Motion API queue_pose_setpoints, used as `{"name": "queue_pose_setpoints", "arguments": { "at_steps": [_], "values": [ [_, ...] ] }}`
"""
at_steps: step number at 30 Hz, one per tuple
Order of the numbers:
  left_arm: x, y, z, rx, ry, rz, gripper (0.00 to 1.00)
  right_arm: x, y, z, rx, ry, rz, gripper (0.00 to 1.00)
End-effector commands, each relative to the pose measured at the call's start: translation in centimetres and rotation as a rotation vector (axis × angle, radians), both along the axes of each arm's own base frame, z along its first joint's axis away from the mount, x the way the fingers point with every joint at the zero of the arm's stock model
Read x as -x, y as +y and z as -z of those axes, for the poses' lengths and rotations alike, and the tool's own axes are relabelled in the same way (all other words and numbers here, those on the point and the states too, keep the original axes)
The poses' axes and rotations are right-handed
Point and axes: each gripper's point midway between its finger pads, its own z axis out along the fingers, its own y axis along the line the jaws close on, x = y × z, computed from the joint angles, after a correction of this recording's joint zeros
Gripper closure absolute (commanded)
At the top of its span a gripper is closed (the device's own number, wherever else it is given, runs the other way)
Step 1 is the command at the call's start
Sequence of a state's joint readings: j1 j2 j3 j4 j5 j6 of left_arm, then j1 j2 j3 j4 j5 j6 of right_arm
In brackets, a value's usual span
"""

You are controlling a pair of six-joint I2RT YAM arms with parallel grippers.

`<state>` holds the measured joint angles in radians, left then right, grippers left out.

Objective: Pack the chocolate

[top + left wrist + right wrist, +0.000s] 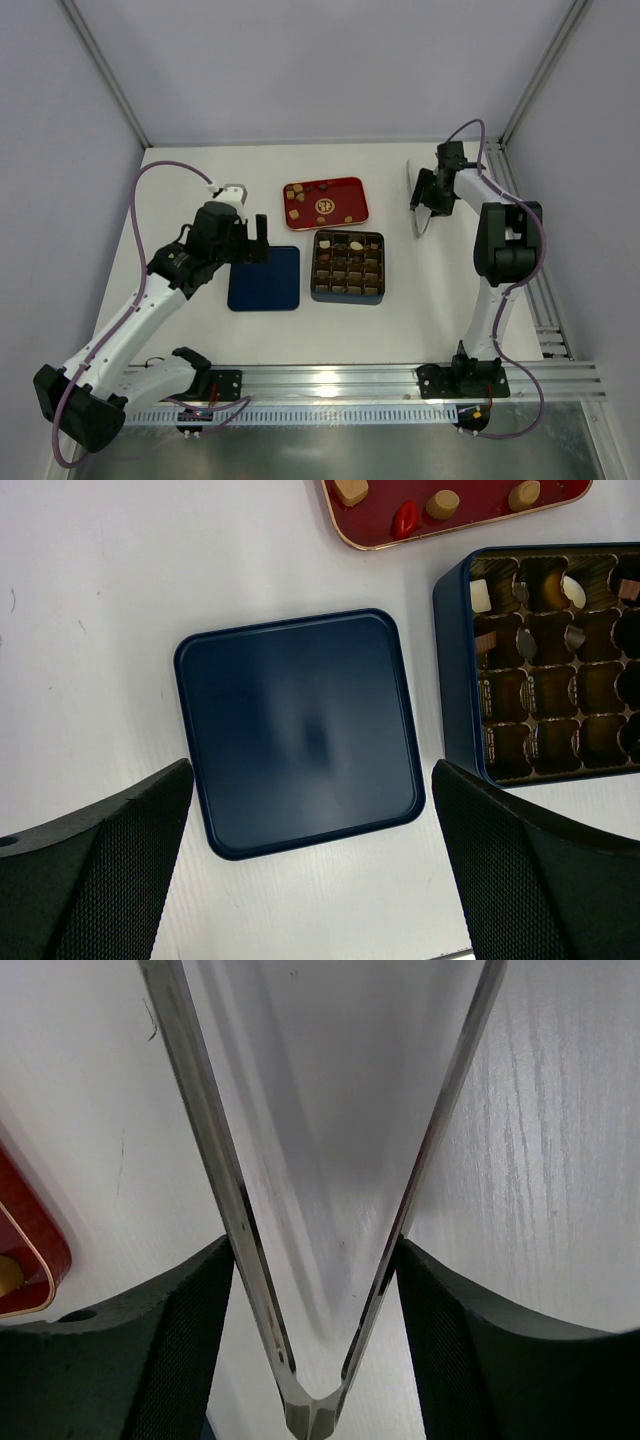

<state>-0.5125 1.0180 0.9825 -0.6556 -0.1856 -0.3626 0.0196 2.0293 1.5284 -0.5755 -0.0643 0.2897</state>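
Several small tan, brown and whitish chocolate pieces (296,211) lie on the red tray (353,189); some show in the left wrist view (442,503). A few more sit in cells of the dark gridded box (347,291), also in the left wrist view (485,640). My left gripper (246,246) is open and empty above the blue lid (265,279), whose near edge lies between its fingers (100,870). My right gripper (432,195) is shut on metal tongs (420,215) at the back right; its fingers (180,1340) press both tong arms (215,1180), which point away over the table.
The blue lid (300,725) lies flat just left of the box (455,660). The red tray (380,535) sits behind the box, and its edge shows in the right wrist view (25,1230). An aluminium rail (330,380) runs along the near edge.
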Motion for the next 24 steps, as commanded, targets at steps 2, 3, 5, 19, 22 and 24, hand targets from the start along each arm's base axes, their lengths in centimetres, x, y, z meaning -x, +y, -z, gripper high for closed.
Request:
{"name": "queue_pose_setpoints", "arguments": {
  "at_steps": [2,3,5,19,22,24],
  "values": [
    [-0.3,-0.5,-1.0,0.025,-0.029,0.009,0.0,-0.9,0.3,-0.2,-0.007,-0.034,-0.016,0.32],
    [-0.3,-0.4,-1.0,0.025,-0.03,0.007,0.0,-0.8,0.4,0.0,-0.009,-0.029,-0.017,0.3],
    [-0.3,-0.4,-1.0,0.025,-0.028,0.007,0.0,-0.5,0.3,0.3,-0.011,-0.023,-0.015,0.27],
    [-0.4,-0.5,-0.6,0.015,-0.016,0.005,0.0,0.8,0.3,-2.9,-0.013,-0.072,0.006,0.1],
    [-0.5,-0.4,-0.4,0.011,-0.013,0.004,0.0,1.2,0.2,-5.0,-0.015,-0.119,0.016,0.04],
    [-0.5,-0.5,-0.4,0.014,-0.01,0.003,0.0,1.8,0.2,-6.8,-0.019,-0.153,0.021,0.0]
  ]
}}
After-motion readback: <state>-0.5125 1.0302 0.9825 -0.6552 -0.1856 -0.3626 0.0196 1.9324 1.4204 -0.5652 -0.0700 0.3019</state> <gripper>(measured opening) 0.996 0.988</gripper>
